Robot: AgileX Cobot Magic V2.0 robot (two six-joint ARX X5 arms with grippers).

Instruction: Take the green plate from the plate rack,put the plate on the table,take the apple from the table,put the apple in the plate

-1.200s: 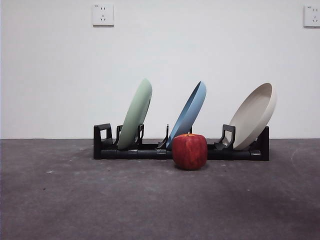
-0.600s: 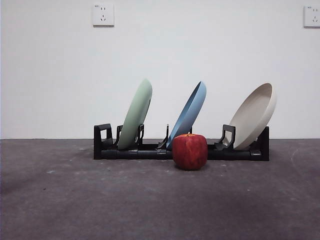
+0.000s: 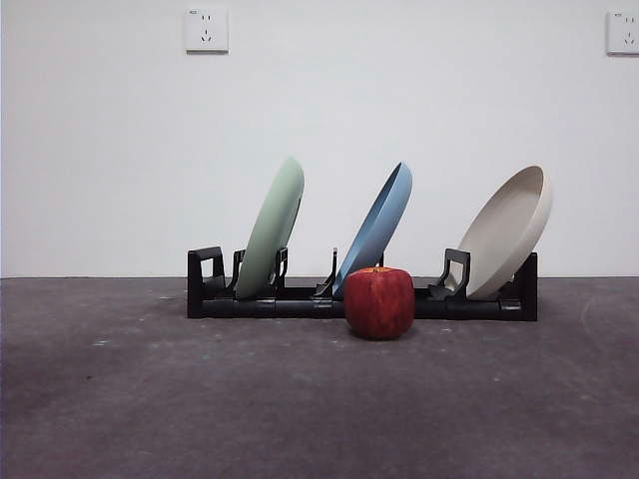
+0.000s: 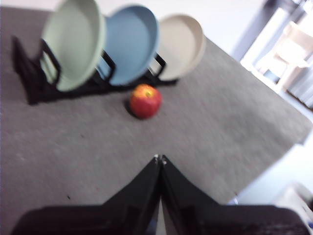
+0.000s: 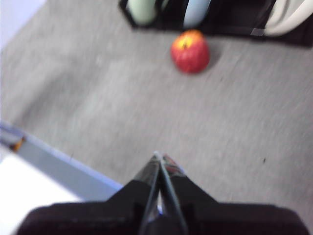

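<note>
A long, low black plastic plate rack (image 3: 361, 289) stands across the dark grey, rough-textured table (image 3: 200, 399), in front of a plain white wall with two wall sockets (image 3: 206, 30) high up. Three plates lean in its upright slotted holders, each tilted the same way, which keeps them on edge and leaves their upper rims free to be gripped. The large, round, matte pale sage-green plate (image 3: 272, 230) sits at one end of the rack, a round blue plate (image 3: 376, 228) in the middle, and a round beige plate (image 3: 509, 232) at the other end.

A dark red, slightly blocky apple (image 3: 379, 302) with an orange-yellow patch at its stem rests on the table just in front of the rack, below the blue plate, apart from all three plates.

Neither arm shows in the front view. The left gripper (image 4: 160, 158) hangs over bare table well back from the rack, its two black jaws pressed together and holding nothing. The right gripper (image 5: 157, 156) hangs near the table's edge, also well back, jaws likewise closed and empty; its view is blurred.

The green plate is not yet lifted, so the task seems to be at its start. The open table in front of the rack leaves room to lay the plate flat.
</note>
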